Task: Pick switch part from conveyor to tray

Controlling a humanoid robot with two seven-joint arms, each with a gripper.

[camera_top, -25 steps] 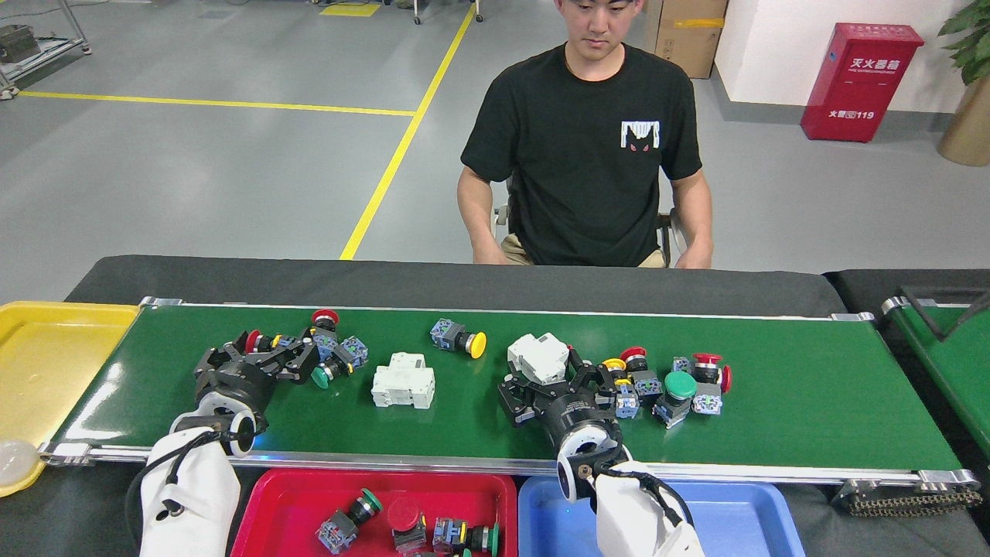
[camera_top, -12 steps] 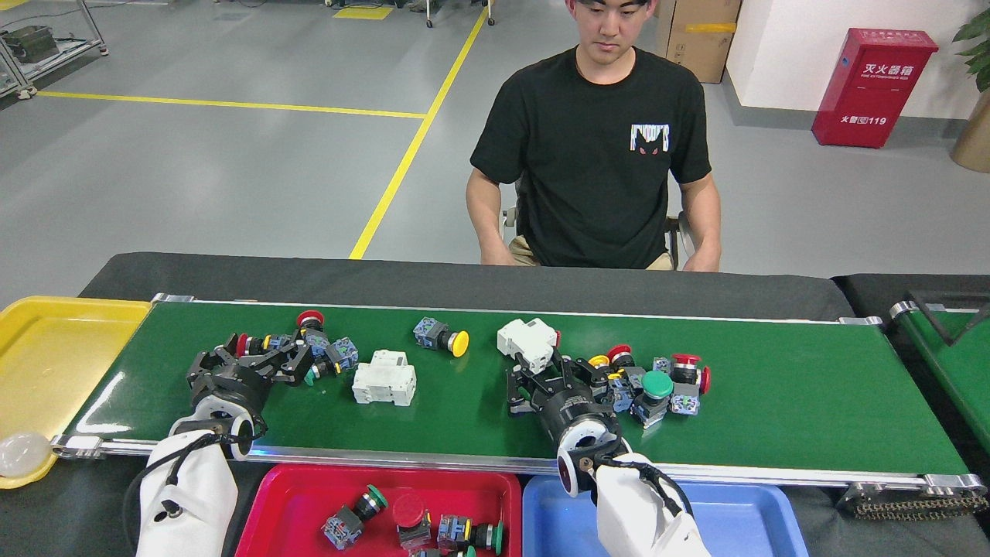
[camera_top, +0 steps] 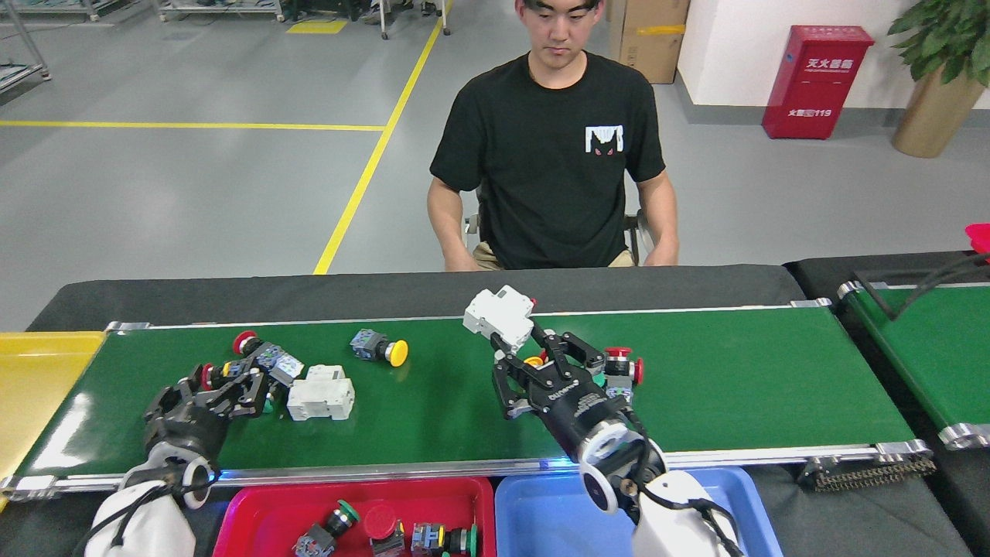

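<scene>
Since the earlier frame the right gripper (camera_top: 517,348) has lifted off the belt, carrying a white breaker (camera_top: 499,311) that now hangs above the far rail of the conveyor (camera_top: 735,387), and the loose parts have drifted toward the belt's left end. The conveyor runs the width of the view, with a person (camera_top: 547,155) seated behind its far edge. At its near edge sit a red tray (camera_top: 247,514) holding several push-button switches and a blue tray (camera_top: 541,518), and a yellow tray (camera_top: 35,371) lies off its left end. The right gripper's fingers pinch the breaker at its lower side. The left gripper (camera_top: 240,383) lies low at the belt's left part, its fingers spread around a cluster of switch parts (camera_top: 263,360); a second white breaker (camera_top: 321,396) rests just beside them. A yellow-capped switch (camera_top: 380,348) lies alone nearer the far rail, and a red-capped switch (camera_top: 623,365) sits just right of the right gripper.
</scene>
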